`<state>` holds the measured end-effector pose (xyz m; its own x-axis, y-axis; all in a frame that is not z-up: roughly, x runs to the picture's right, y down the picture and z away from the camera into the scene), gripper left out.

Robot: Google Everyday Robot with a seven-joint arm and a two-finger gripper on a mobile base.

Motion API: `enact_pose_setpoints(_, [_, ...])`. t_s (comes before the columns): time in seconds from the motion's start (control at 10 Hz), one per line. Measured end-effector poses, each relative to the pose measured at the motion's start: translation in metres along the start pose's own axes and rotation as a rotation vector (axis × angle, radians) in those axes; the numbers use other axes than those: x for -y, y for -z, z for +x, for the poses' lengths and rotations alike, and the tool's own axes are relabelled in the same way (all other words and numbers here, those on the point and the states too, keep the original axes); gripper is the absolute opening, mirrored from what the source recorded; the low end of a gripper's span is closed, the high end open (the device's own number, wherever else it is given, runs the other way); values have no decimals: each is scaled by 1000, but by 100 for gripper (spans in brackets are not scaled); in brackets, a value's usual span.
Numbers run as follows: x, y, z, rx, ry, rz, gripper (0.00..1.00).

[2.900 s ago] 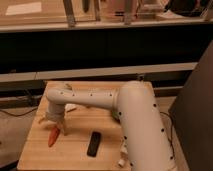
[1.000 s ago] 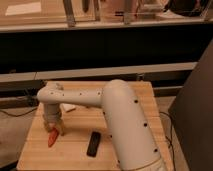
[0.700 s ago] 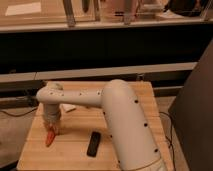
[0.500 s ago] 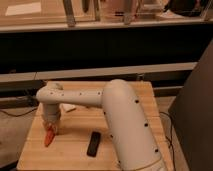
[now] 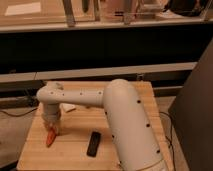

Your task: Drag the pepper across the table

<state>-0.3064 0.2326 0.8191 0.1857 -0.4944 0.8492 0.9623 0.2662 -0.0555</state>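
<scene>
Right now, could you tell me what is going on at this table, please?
The robot's arm reaches across the table, with its gripper down at the upper end of the pepper, near the table's left edge as the camera sees it. A black bar lies apart from both, nearer the middle.

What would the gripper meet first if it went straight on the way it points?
Probably the table top, directly beneath the gripper near the edge of the table; whether they already touch is unclear.

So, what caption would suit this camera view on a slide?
Robot hand at the pepper on the table, a black bar lying nearby.
</scene>
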Motion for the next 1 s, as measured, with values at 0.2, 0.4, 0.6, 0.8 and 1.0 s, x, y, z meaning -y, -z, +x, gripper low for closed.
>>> enact_pose_setpoints(0.2, [0,0,0,0,2,5,0])
enact_pose_setpoints(0.4, [-6,0,-2,-1,-17,12,0])
enact_pose_setpoints(0.6, [-31,6,0,-5,-47,25,0])
enact_pose_setpoints(0.8, [-47,9,1,-7,-74,37,0])
enact_pose_setpoints(1.0, [-53,13,3,-9,-93,48,0])
